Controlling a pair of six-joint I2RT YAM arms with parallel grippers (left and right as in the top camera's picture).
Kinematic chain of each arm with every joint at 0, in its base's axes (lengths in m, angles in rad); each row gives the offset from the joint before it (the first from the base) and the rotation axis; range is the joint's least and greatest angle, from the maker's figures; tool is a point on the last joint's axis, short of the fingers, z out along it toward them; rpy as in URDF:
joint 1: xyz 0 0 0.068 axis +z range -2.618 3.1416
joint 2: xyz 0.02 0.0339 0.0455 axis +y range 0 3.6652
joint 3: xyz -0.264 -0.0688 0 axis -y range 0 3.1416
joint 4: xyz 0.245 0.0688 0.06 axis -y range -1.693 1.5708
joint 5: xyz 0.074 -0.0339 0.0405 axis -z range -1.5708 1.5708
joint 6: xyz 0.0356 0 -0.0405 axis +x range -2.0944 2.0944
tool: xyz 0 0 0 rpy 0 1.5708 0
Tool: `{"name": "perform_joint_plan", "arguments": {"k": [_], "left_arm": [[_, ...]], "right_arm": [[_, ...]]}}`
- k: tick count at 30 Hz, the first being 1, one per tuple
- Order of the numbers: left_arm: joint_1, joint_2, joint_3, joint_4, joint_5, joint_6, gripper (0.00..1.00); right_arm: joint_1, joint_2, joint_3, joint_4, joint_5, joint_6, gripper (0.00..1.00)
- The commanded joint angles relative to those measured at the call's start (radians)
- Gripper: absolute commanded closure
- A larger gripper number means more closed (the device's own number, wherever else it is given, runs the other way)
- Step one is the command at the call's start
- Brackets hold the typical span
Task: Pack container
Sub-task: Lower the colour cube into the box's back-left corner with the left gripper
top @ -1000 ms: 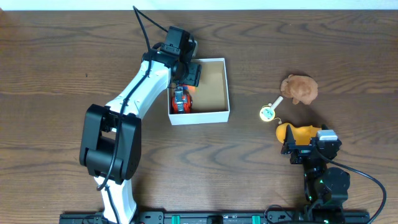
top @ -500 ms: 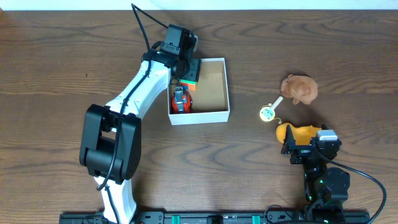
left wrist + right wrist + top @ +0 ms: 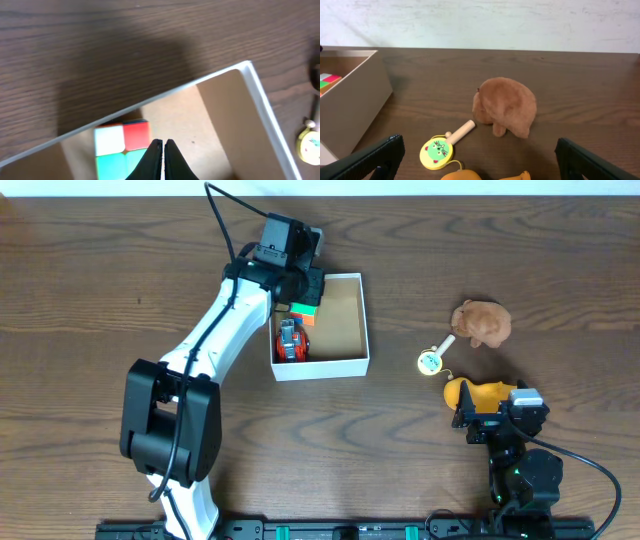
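- The left gripper (image 3: pixel 163 148) has its jaws pressed together, with only a hairline between the fingers and nothing held in them.
- Its tips hang over the inside of the container (image 3: pixel 350 364), right by a multi-coloured puzzle cube (image 3: pixel 122 150). Whether they touch the cube cannot be told.
- The cube lies on the tan bottom in the container's far-left corner, showing white, red and green squares.
- On the near side of the cube, along the left wall, lies a red toy (image 3: pixel 290 342).
- The container is a shallow white box sitting on the table (image 3: pixel 90 290) toward the far edge, a little left of the middle. It is square to the edges.
- The left arm stretches from the near-left part of the tabletop up to that far-left corner of the box.
- The right gripper (image 3: pixel 480 148) has its jaws spread wide, one finger at each lower corner of its wrist view, and grips nothing.
- It hovers near the near-right corner of the tabletop, facing the far edge.
- Just in front of it lies a yellow-orange toy (image 3: pixel 468 393); contact cannot be told.
- A little farther on is a small paddle toy (image 3: pixel 439 151), with a yellow-green face and a pale handle.
- Beyond that sits a brown plush (image 3: pixel 507 105), in the right half of the table and well apart from the container.
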Motion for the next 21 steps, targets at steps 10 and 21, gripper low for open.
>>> {"name": "perform_joint_plan", "arguments": {"k": [10,21], "left_arm": [[-0.058,0.009,0.007,-0.002,0.03,0.124,0.94],[-0.058,0.082,0.007,-0.001,0.027,0.213,0.94]], "right_arm": [[-0.008,-0.003,-0.002,-0.004,-0.006,0.006,0.01],[-0.008,-0.003,-0.002,-0.004,-0.006,0.006,0.01]]}}
